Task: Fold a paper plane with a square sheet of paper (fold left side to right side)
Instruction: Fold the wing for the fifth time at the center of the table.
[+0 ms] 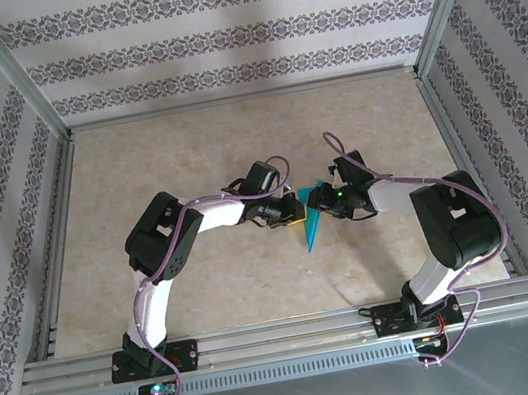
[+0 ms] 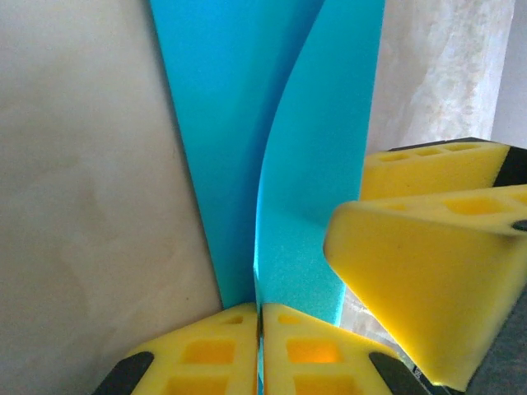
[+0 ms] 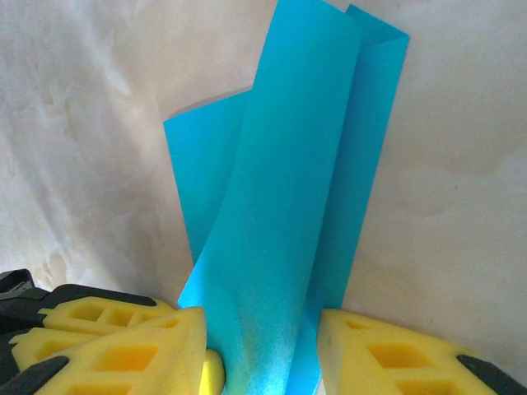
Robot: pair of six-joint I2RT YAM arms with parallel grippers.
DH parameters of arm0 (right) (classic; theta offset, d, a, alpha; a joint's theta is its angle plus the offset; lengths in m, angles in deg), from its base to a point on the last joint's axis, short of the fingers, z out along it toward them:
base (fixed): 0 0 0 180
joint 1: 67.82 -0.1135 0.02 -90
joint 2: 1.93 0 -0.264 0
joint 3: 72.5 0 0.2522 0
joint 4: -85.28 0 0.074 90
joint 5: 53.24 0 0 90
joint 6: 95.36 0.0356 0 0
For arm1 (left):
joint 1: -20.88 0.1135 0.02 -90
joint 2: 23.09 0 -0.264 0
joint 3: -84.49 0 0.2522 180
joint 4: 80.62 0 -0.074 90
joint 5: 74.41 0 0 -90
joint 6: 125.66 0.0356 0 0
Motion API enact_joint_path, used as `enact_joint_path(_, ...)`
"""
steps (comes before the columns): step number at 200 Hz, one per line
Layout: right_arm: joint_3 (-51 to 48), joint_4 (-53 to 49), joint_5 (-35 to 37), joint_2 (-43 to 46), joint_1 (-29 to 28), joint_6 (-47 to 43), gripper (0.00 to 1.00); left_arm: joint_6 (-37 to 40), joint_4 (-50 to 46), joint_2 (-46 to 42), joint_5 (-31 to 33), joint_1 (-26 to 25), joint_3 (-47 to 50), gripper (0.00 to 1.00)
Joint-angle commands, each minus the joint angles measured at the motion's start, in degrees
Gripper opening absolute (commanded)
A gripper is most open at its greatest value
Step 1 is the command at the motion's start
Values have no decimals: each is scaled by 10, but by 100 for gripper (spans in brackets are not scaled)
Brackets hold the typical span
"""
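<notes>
I am clenching my left end effector on the blue paper, which is sitting in the middle of the overhead frame, between my two arms and over the pale desk. In my left wrist view the two yellow fingers are pressing together at the bottom edge of the frame. The paper is caught in the seam between them and is rising toward the top in two long, curving layers. My right end effector is coming in from the right of the overhead frame, just beside the left one. In its wrist view its fingers are standing apart at the lower corners, and the loosely folded paper is running up through the gap, with its squared end reaching the upper right of the frame.
</notes>
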Motion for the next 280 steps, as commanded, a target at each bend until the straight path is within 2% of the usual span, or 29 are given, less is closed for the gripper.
enact_joint_path(1, -16, 5, 14, 1, -7, -3, 43, 24, -53, 27, 37, -9, -13, 10)
enact_joint_path(67, -25, -3, 14, 24, 5, -4, 44, 33, -85, 28, 64, -9, -23, 9)
enact_joint_path(157, -39, -14, -1, 65, 32, -13, 45, 36, -97, 30, 70, -9, -28, 8)
enact_joint_path(174, -41, -17, 0, 88, 37, -14, 41, 37, -100, 30, 72, -9, -30, 8)
enact_joint_path(196, -24, -27, -20, 97, 42, -20, 28, 40, -108, 30, 77, -9, -33, 7)
enact_joint_path(228, 0, -11, -42, 64, 37, -12, 11, 40, -114, 28, 84, -9, -33, 7)
enact_joint_path(251, 18, -2, -47, 34, 30, -10, 6, 40, -121, 27, 91, -9, -34, 5)
enact_joint_path(280, 33, 0, -43, 9, 22, -12, 5, 42, -133, 28, 100, -9, -38, 4)
